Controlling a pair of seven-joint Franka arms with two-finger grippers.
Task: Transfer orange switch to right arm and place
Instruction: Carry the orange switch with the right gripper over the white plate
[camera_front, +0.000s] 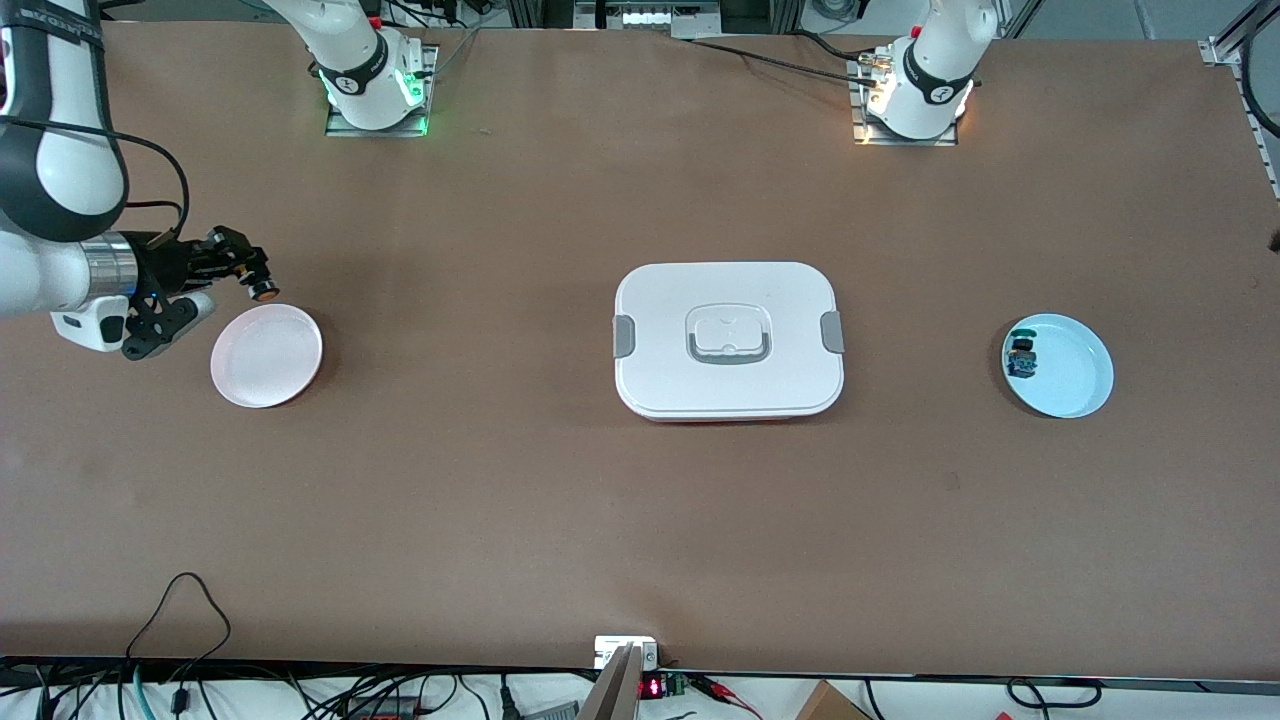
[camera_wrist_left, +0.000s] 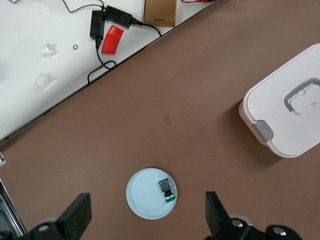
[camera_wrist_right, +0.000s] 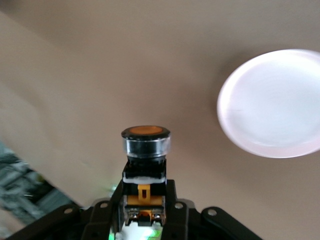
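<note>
Front view: the right end effector (camera_front: 250, 280) is clamped on the orange switch (camera_front: 262, 289) and hangs in the air just beside the rim of the pink plate (camera_front: 267, 355), at the right arm's end of the counter (camera_front: 640, 520). The left end effector is out of sight in this view. A white lidded box (camera_front: 728, 340) sits mid-counter. A blue plate (camera_front: 1058, 365) carrying a blue-bodied switch (camera_front: 1021, 357) lies toward the left arm's end.

Left wrist view: the left end effector (camera_wrist_left: 145, 215) has its fingers (camera_wrist_left: 75, 215) spread wide, holding nothing, high over the blue plate (camera_wrist_left: 145, 200) with the blue-bodied switch (camera_wrist_left: 166, 189).

Right wrist view: the right end effector (camera_wrist_right: 145, 210) grips the orange switch (camera_wrist_right: 145, 155) by its body, cap pointing away; the pink plate (camera_wrist_right: 272, 102) lies below, off to one side.
</note>
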